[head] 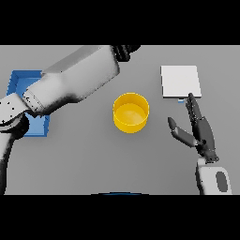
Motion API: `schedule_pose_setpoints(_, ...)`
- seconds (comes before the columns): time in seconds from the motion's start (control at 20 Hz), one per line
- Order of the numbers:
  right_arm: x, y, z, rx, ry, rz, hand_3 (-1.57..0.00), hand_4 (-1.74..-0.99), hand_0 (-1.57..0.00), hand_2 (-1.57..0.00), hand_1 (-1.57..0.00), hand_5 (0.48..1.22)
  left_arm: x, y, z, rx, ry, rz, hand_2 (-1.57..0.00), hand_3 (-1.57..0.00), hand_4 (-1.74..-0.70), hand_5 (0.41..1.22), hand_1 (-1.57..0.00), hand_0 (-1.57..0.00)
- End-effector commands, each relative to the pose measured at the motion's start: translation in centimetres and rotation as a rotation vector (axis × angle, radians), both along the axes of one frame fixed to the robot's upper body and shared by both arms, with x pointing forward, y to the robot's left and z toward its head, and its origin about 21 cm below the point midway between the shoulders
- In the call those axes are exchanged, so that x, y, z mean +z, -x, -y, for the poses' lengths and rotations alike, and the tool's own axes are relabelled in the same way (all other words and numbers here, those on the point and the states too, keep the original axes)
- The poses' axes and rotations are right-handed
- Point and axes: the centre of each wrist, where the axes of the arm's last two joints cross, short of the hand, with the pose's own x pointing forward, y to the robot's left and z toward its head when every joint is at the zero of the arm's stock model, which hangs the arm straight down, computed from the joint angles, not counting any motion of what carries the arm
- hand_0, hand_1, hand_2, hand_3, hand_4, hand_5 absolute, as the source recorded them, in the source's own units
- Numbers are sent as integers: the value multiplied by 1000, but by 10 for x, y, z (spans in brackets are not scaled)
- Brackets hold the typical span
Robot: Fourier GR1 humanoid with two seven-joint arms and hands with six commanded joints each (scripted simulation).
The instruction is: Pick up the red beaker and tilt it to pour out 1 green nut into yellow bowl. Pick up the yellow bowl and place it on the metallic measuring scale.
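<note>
Presently, findings as follows.

Yellow bowl: the yellow bowl (131, 112) sits upright at the table's middle, apart from both hands; no green nut can be made out inside it.

Scale: the metallic measuring scale (181, 81) lies flat to the bowl's far right, nothing on it, placed within the right arm's reach for the later set-down.

Right hand: the right hand (199, 129) rests in front of the scale, right of the bowl, fingers straight and spread, thumb out toward the bowl, holding nothing; its fingertips lie at the scale's near edge.

Left hand: the left hand (125, 50) is raised at the far edge beyond the bowl, mostly cut off; finger state cannot be told.

Red beaker: not visible.

Blue tray: a blue tray (21, 80) lies at far left, partly behind the left arm.

Judgement: no pouring visible; bowl transfer not yet begun.
</note>
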Motion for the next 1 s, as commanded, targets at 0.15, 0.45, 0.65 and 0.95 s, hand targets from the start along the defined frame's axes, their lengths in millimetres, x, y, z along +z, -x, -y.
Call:
schedule_pose_setpoints(0.15, 2, -3, 1, -1, 10, -10, 1, -1266, 1, 1, 1, 639, 85, -20, -29, 135, 201, 99, -1487, -1424, -1553, 1213, -1492, -1571)
schedule_pose_setpoints(0.45, 1, -4, 4, 39, 29, 8, 1, -1313, 1, 1, 1, 652, 123, -54, -158, 486, 871, -3, -1549, -1440, -1674, 1219, -1550, -1571)
schedule_pose_setpoints(0.65, 2, -9, 0, 43, 57, 22, 1, -1301, 1, 1, 1, 652, 103, -59, -219, 572, 1162, 12, -1562, -1403, -1714, 1220, -1563, -1571)
schedule_pose_setpoints(0.95, 1, -13, -1, 46, 26, -15, 1, -1275, 1, 1, 1, 656, 43, -55, -284, 844, 1405, 78, -1569, -1465, -1734, 1221, -1569, -1571)
